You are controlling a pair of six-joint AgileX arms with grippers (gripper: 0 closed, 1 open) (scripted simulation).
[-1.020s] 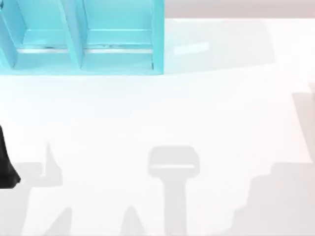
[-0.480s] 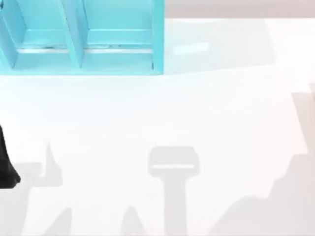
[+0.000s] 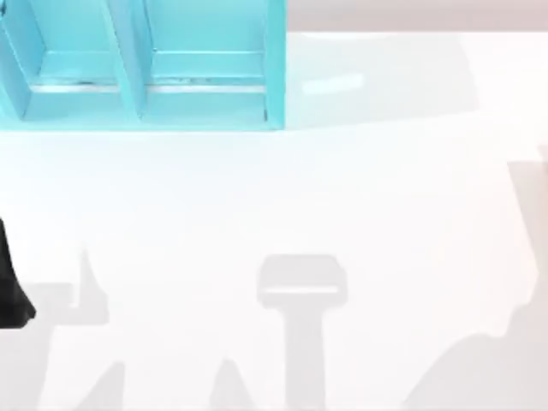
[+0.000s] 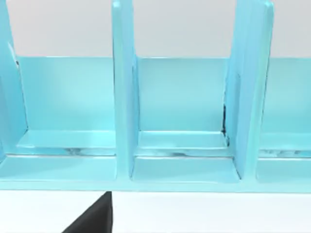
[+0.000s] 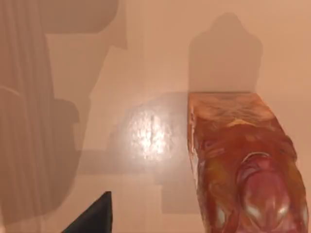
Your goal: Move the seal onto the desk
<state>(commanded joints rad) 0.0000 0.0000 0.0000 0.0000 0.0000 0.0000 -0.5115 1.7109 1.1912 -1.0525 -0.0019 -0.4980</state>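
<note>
The seal (image 5: 243, 165) shows at the lower right of the right wrist view from close up. It is a translucent amber-orange block with a dark red rounded top, standing on a flat surface and casting a shadow behind it. A black part of my right gripper (image 5: 95, 216) shows beside the seal and apart from it. The desk (image 3: 274, 197) is the broad white tabletop in the top view. My left arm (image 3: 10, 291) sits at the desk's left edge. A black part of my left gripper (image 4: 95, 218) shows in front of the shelf.
A light blue shelf unit (image 3: 145, 68) with open compartments stands at the back left of the desk, and its dividers (image 4: 121, 121) face the left wrist camera. Arm shadows lie across the desk's front.
The shadow at the desk's front right has changed shape: it stretched leftward, then drew back and lower. The left arm and the shelf have not moved.
</note>
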